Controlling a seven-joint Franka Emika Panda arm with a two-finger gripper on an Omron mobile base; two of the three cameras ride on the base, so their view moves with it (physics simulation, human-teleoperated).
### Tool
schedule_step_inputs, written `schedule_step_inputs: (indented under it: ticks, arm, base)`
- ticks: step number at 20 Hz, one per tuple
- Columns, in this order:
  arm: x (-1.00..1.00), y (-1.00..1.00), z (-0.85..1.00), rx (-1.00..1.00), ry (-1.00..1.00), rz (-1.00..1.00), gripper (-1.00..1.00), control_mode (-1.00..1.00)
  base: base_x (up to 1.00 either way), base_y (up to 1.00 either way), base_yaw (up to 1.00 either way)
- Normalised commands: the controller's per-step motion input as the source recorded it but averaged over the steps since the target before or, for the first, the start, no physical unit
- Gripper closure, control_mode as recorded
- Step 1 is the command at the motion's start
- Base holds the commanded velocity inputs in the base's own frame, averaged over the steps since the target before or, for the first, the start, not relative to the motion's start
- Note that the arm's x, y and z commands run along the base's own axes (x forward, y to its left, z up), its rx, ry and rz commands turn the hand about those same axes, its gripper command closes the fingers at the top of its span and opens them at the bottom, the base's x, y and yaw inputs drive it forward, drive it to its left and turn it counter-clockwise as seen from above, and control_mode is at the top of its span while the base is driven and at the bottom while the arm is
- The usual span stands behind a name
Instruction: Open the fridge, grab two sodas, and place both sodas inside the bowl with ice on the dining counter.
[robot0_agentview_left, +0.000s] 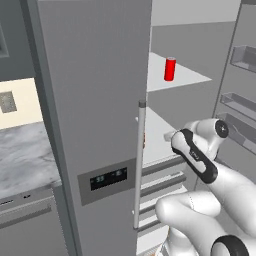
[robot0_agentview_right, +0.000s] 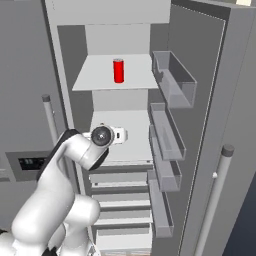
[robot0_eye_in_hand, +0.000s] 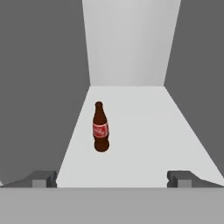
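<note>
The fridge (robot0_agentview_left: 95, 100) has its left door shut and its right door (robot0_agentview_right: 235, 100) swung wide open. One soda, a red can (robot0_agentview_right: 118, 70) (robot0_agentview_left: 170, 69), stands upright on the upper shelf. The other soda, a brown bottle (robot0_eye_in_hand: 100, 127) with a red label, stands upright on the middle shelf, left of centre. My gripper (robot0_eye_in_hand: 112, 179) is open at the front edge of that middle shelf and points into the fridge. The bottle is ahead of it and slightly left, apart from both fingertips (robot0_eye_in_hand: 43, 178). The bowl with ice and the dining counter are out of view.
Clear door bins (robot0_agentview_right: 170, 75) line the inside of the open door, close to the right of the shelves. Drawers (robot0_agentview_right: 120, 200) sit below the middle shelf. The shut door's bar handle (robot0_agentview_left: 140, 160) is just left of my arm. A marble worktop (robot0_agentview_left: 25, 155) lies left of the fridge.
</note>
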Motion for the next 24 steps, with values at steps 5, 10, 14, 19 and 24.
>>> schedule_step_inputs:
  ticks: [5, 10, 14, 19, 24]
  arm:
    - [0.13, 0.0, -0.12, 0.0, 0.0, 0.0, -1.0, -1.0]
    - [0.34, 0.0, -0.02, 0.0, 0.0, 0.01, -1.0, -1.0]
    - [0.37, 0.01, 0.0, 0.0, 0.0, 0.0, -1.0, -1.0]
    - [0.21, 0.1, -0.06, 0.0, 0.0, 0.03, -1.0, -1.0]
    - [0.15, 0.11, -0.13, 0.0, 0.0, 0.04, -1.0, -1.0]
  base:
    - [0.0, 0.0, 0.0]
    - [0.0, 0.0, 0.0]
    - [0.0, 0.0, 0.0]
    - [0.0, 0.0, 0.0]
    - [0.0, 0.0, 0.0]
